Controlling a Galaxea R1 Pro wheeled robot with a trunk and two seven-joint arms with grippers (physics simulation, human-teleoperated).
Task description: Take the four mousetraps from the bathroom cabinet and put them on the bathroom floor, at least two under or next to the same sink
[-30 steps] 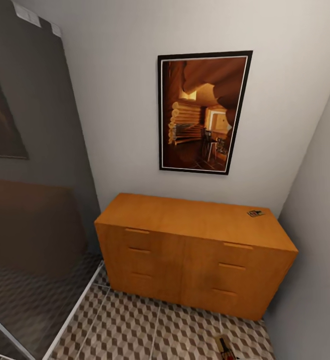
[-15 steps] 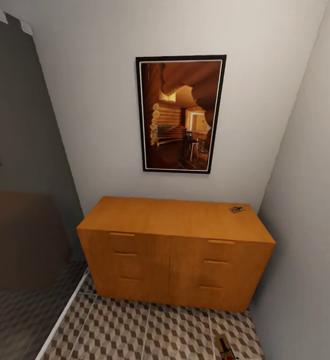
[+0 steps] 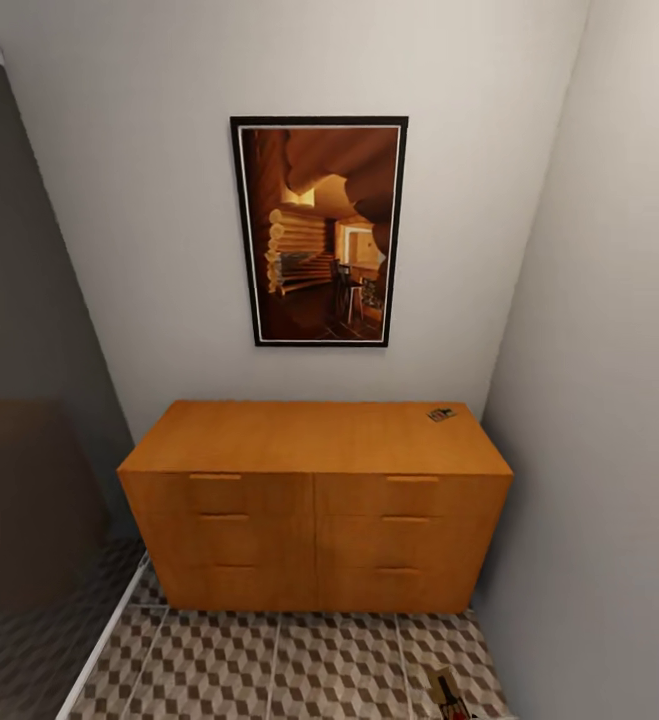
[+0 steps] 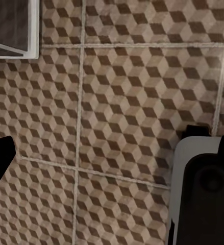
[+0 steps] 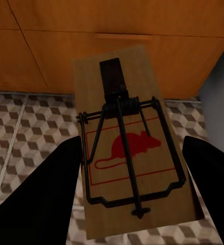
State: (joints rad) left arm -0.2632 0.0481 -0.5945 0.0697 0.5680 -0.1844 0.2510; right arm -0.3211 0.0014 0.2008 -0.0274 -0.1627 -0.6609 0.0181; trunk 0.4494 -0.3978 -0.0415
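A mousetrap, a wooden slab with a black wire spring and a red mouse print, sits between the dark fingers of my right gripper, which is shut on it. It hangs low over the cube-patterned bathroom floor, just in front of the cabinet. The head view catches this held mousetrap at its bottom edge. Another mousetrap lies on the back right corner of the orange-brown cabinet. My left gripper is open over bare floor tiles.
The cabinet fills a narrow alcove between a grey wall on the right and a dark glass partition with a white floor rail on the left. A framed picture hangs above it. My grey base is beside the left gripper.
The whole head view has swung, so the cabinet now appears square-on and further left in the picture. The mousetrap on the cabinet top and the held one keep their places.
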